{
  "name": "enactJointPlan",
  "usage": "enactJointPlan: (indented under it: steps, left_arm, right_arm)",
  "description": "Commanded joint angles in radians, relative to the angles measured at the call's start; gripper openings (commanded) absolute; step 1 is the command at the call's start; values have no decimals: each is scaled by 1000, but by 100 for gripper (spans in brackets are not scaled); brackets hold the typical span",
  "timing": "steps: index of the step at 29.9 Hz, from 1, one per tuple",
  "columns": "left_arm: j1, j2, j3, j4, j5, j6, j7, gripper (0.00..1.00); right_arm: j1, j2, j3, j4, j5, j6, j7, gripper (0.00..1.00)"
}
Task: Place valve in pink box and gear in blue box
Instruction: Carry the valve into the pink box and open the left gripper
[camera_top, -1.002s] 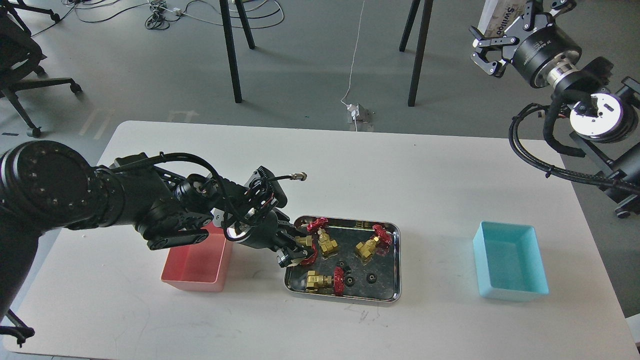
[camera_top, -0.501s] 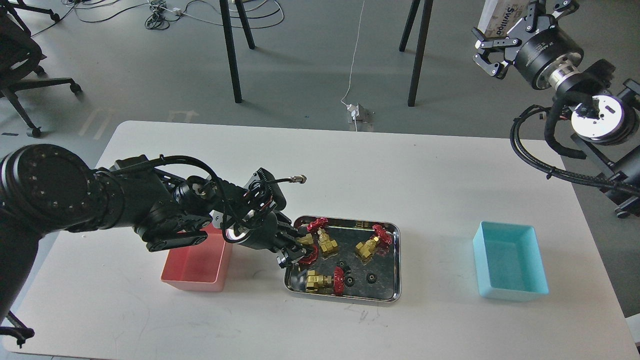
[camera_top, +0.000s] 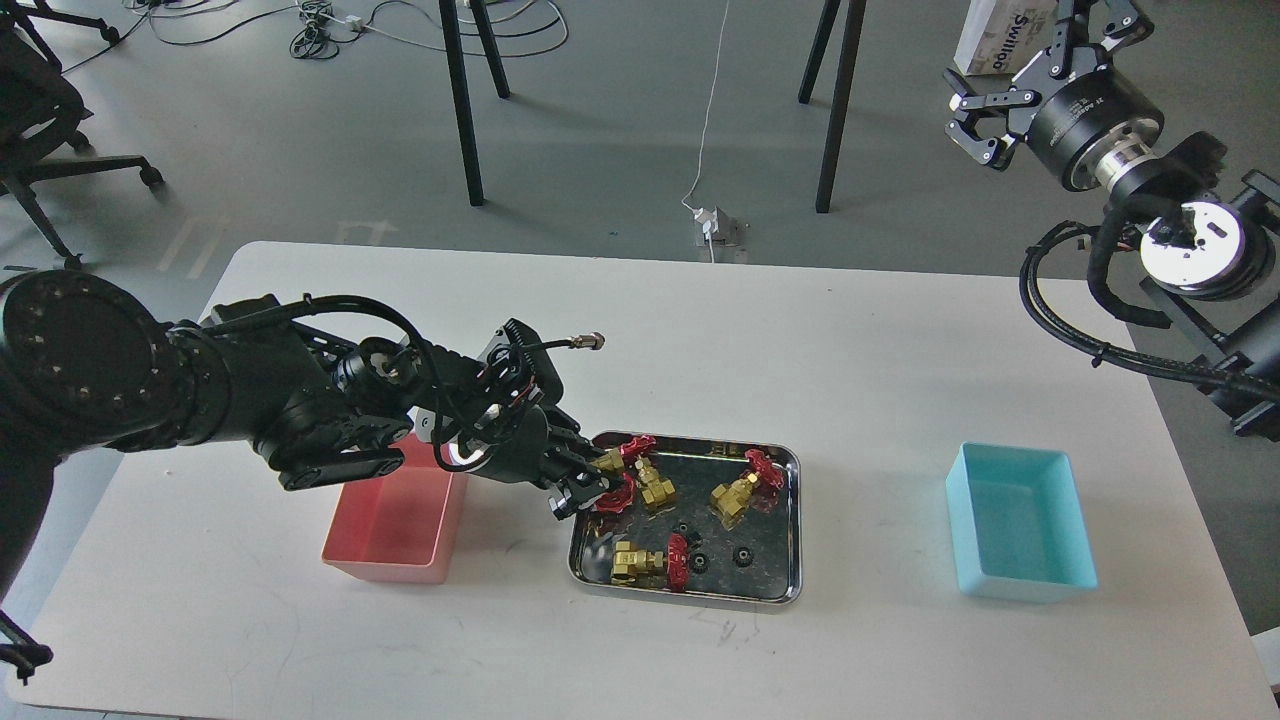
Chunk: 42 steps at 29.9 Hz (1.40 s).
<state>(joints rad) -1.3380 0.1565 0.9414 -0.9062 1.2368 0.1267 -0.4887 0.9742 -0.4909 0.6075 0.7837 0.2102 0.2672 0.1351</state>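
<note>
Left gripper (camera_top: 590, 480) clamped on a valve (camera_top: 612, 478) at the tray's (camera_top: 690, 595) 10 o'clock corner. Three more valves and the gears (camera_top: 742, 555) lie in the tray. Pink box (camera_top: 395, 525) and blue box (camera_top: 1020, 520) look empty: nothing sorted. Right gripper (camera_top: 985, 110) spread wide, raised at 2 o'clock

I count four brass valves with red handwheels: one (camera_top: 610, 478) at my left pincer (camera_top: 588, 482), a second (camera_top: 651, 484) beside it, a third (camera_top: 738, 493), and a fourth (camera_top: 645, 560). Three small black gears: (camera_top: 683, 529), (camera_top: 701, 562), (camera_top: 743, 555). One steel tray (camera_top: 790, 530). Two bins: one pink box (camera_top: 385, 540), one blue box (camera_top: 1020, 530). One white counter (camera_top: 800, 340).
</note>
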Motion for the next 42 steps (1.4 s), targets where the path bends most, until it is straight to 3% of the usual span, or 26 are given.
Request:
enactJointPlan:
  steps: [1,7,11,15,19,25,32,42]
  left_arm:
    - [-32,27,-3,-48,0,2,0,21]
    - [-88,98,-3,-134,1,27,0,21]
    - [-180,231,-42,-284,24,47,0,21]
    - [-298,409,-73,-439,88,48,0,21]
    - [-325,540,-75,-462,162,50,0,21]
    - [-199,662,-81,-461,277,51,0,21]
    - [-90,750,-124,-454,345,74,0,21]
    - [86,742,-245,-367,346,79,0,21]
  right_arm:
    - [0,0,1,0,0,0,0,100]
    - [0,-1,3,46,5,-14,6,100]
    - [6,-12,32,156,2,-75,9,100]
    - [60,-3,21,190,3,-233,-5,100]
    - [83,-1,-14,195,9,-356,-38,100]
    - [106,-12,-15,197,12,-404,-195,100]
    - [132,-12,-20,180,9,-410,-224,100]
    - [130,-12,-23,183,11,-414,-239,100]
